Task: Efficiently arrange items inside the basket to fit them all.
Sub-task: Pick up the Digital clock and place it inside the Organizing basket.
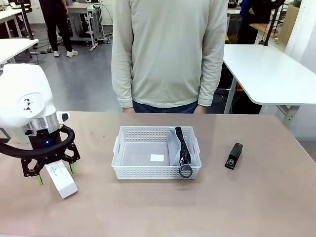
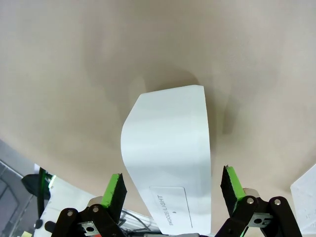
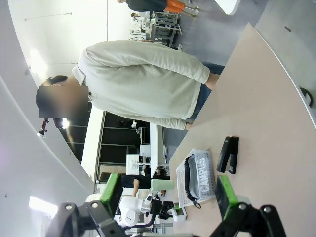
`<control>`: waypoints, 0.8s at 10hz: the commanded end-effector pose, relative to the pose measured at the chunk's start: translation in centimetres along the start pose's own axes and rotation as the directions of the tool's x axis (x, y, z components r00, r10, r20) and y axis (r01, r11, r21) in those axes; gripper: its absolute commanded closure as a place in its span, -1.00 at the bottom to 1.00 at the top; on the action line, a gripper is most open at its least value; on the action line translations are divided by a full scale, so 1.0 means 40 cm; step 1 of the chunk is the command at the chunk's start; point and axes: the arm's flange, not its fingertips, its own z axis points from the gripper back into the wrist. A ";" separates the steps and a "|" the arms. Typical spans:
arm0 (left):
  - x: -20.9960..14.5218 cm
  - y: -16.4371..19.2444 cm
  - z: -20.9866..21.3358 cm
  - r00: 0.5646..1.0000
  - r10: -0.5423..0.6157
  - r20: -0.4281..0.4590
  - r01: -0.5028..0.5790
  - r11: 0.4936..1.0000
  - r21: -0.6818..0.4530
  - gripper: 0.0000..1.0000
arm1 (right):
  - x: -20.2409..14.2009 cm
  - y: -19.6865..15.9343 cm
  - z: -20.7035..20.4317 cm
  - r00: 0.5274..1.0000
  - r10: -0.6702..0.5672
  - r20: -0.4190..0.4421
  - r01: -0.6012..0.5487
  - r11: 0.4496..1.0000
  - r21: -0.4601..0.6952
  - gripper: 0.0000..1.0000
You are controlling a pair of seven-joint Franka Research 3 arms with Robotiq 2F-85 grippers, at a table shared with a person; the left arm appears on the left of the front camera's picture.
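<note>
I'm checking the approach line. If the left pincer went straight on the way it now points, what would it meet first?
The white box: the left pincer points down at it, open jaws to either side, with the table beneath. The gap above the box is unclear.

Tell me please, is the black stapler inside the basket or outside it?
Outside. The stapler lies on the table, to the right of the basket and apart from it.
</note>
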 end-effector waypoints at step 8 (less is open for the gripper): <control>-0.017 0.050 -0.047 0.999 -0.039 -0.001 0.039 0.999 0.001 1.00 | 0.005 0.004 -0.004 1.000 0.029 0.009 -0.030 0.999 0.021 -1.00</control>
